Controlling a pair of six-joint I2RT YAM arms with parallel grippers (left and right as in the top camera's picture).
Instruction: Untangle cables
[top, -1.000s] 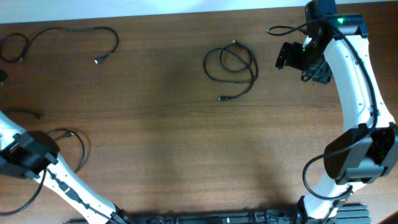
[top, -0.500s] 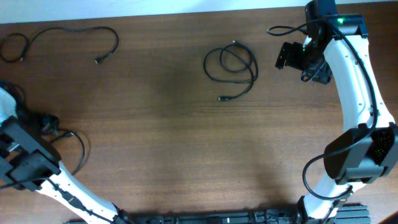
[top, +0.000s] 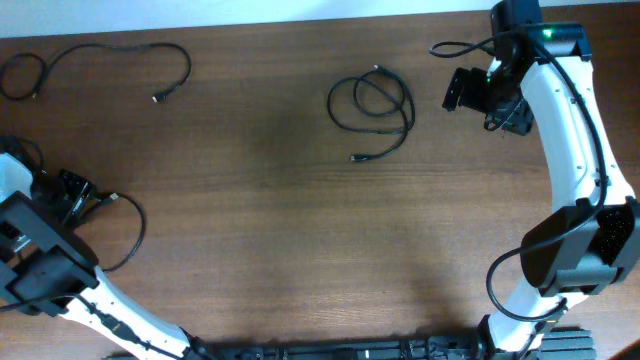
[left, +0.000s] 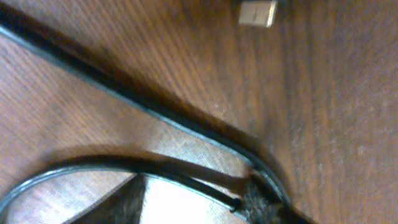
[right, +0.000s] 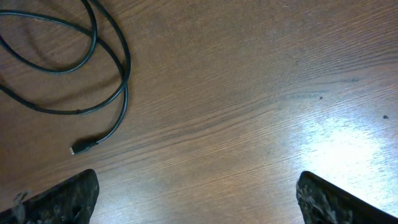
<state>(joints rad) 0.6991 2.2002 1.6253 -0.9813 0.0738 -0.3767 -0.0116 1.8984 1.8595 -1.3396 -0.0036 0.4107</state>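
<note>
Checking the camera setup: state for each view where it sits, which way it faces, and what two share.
Overhead: above the table, facing straight down; both white arms show, with left gripper and right gripper.
Left wrist: low over the wood, facing a black cable and pale plug; own fingers unclear.
Right wrist: facing down on the table; both fingertips at the bottom corners.
Shared: overhead and right wrist both show the coiled cable.
</note>
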